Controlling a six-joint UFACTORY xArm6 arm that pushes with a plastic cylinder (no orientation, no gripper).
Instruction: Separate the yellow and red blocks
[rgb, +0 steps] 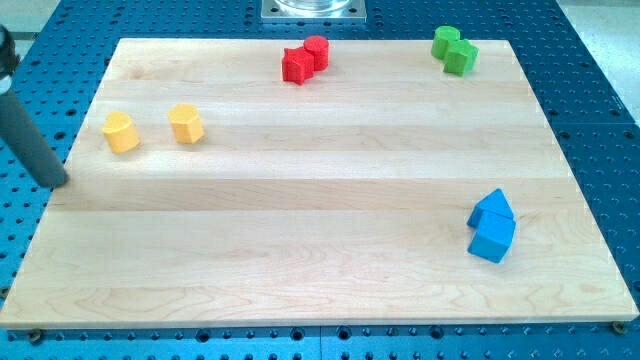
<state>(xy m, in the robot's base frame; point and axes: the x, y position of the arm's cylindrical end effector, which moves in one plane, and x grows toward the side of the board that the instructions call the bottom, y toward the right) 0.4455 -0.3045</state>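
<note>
Two yellow blocks sit at the view's left on the wooden board (320, 220): a yellow cylinder-like block (121, 132) and a yellow hexagonal block (186, 124) to its right, a small gap between them. Two red blocks touch at the view's top centre: a red star-shaped block (297, 66) and a red cylinder (316, 51). My tip (58, 184) is at the board's left edge, below and left of the yellow blocks, touching neither. The rod runs up to the view's upper left.
Two green blocks (454, 49) touch at the view's top right. Two blue blocks (492, 226) touch at the view's lower right. A metal arm base (314, 9) is at the top centre. The blue perforated table (600, 90) surrounds the board.
</note>
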